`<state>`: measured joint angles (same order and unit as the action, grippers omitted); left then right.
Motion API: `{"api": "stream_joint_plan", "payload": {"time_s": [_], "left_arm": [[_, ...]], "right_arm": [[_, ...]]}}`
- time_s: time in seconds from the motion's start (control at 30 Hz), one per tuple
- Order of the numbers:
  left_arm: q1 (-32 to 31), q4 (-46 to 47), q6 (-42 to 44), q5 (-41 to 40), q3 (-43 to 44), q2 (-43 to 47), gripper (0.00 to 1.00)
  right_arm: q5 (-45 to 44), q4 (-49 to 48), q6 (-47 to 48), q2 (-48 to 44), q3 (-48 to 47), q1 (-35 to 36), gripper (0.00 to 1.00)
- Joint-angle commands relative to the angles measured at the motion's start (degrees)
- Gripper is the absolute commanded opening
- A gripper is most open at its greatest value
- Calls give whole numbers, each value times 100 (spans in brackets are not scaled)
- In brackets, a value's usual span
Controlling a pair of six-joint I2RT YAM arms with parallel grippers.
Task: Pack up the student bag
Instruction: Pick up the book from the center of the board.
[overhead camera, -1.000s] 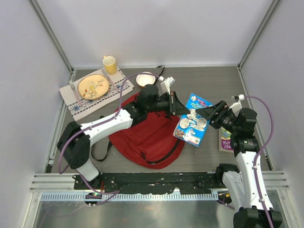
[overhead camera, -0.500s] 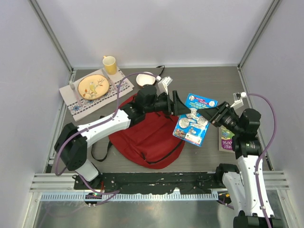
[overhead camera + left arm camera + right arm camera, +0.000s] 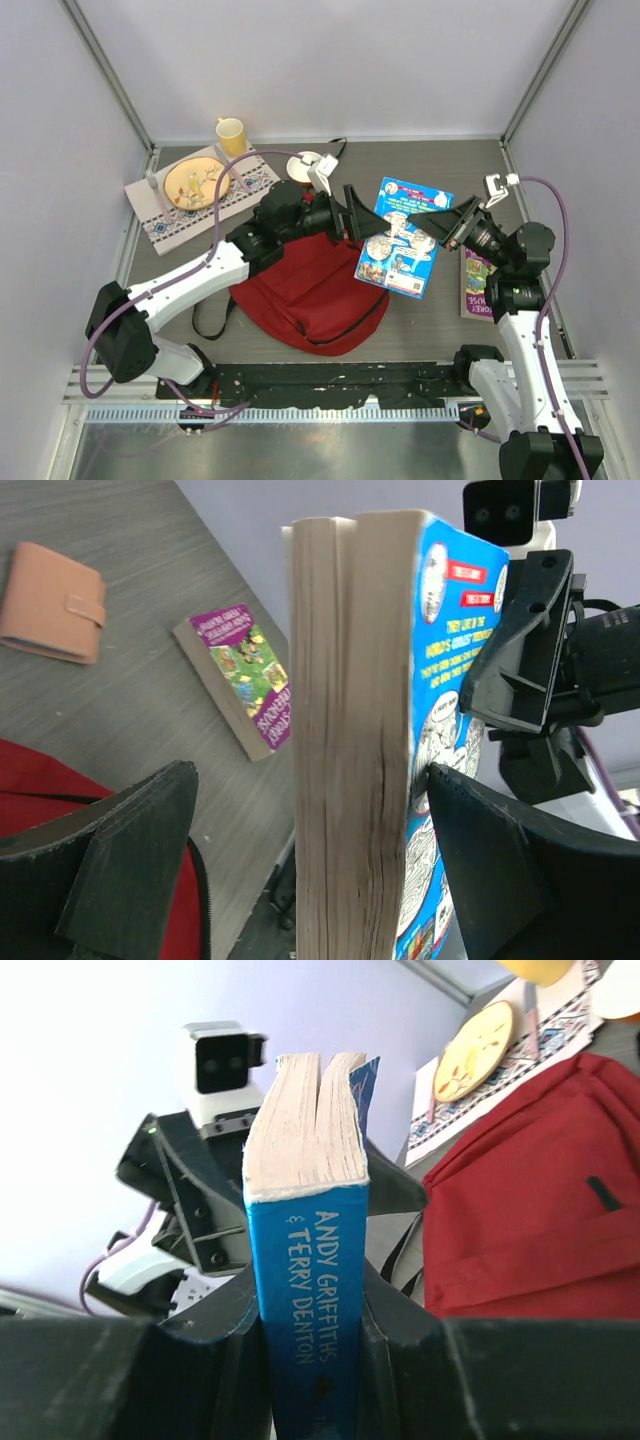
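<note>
My right hand (image 3: pixel 452 222) pinches the blue book (image 3: pixel 402 240) by its spine; my left hand (image 3: pixel 356 216) is spread around its page edge. I should close squarely before the right lets go. The student bag (image 3: pixel 310 290) lies on the bench (image 3: pixel 440 170), left of the book.

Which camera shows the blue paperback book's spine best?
Right wrist: the spine of the blue paperback book faces it, author names readable. The top view shows only the back cover; the left wrist, the page edges.

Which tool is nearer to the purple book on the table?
Right. The right tool is close by the purple book; the left tool is across the blue book, farther.
</note>
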<state>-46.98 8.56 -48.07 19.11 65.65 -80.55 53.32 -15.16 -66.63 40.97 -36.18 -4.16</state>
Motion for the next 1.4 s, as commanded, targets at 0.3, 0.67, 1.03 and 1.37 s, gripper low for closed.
{"api": "stream_joint_plan", "payload": {"time_s": [0.3, 0.67, 1.03, 1.37], "left_arm": [[180, 2123, -712, 1033, -236, -250, 91], [180, 2054, -642, 981, -439, -101, 0], [198, 85, -482, -2823, -1499, 1857, 0], [242, 698, -940, -4073, -2346, 3177, 0]], "right_arm": [[785, -1446, -421, 481, -240, 390, 1], [654, -301, 473, 754, -389, 416, 20], [-1676, 3502, 2866, 588, -1190, 416, 81], [-1498, 2018, 1329, 25, 181, 1257, 82]]}}
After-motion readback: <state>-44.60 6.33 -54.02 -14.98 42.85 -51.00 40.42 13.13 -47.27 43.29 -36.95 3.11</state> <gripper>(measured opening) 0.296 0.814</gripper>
